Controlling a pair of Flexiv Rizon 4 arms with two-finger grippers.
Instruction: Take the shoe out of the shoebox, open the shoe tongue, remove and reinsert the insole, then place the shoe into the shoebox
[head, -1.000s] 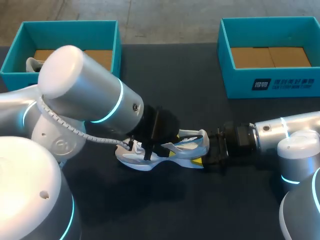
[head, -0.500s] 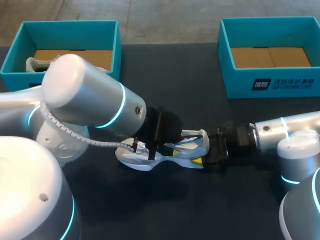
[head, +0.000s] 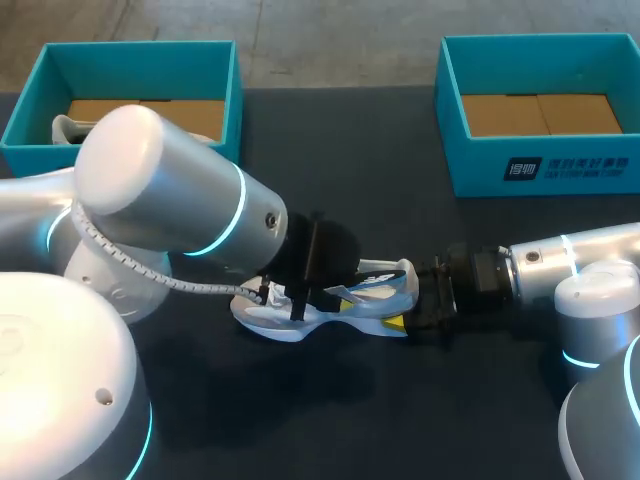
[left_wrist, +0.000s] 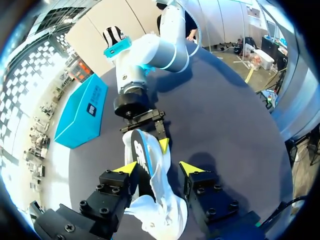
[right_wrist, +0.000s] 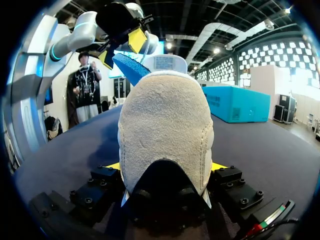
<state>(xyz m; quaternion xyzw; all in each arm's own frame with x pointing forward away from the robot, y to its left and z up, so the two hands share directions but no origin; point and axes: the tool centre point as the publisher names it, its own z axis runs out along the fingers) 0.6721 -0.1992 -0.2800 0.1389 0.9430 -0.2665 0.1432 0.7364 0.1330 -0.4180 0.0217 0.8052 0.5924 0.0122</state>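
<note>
The shoe (head: 335, 305) lies on the table (head: 350, 150) between both arms. The right gripper (right_wrist: 165, 166) clamps its heel. The left gripper (left_wrist: 157, 169) hovers above its middle, jaws half open, with the blue insole (right_wrist: 127, 67) tilted up out of it. Working the insole likely calls for a firm heel hold and a pinch on the insole alone. Beyond the shoe, the left shoebox (head: 120, 50) holds a second shoe (head: 65, 128); the right shoebox (head: 560, 165) shows only cardboard.

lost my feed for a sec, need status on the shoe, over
Right tool shut on the shoe at its heel. Left tool part open, above the shoe. Blue insole sticking up out of it. Empty shoebox stands apart.
</note>
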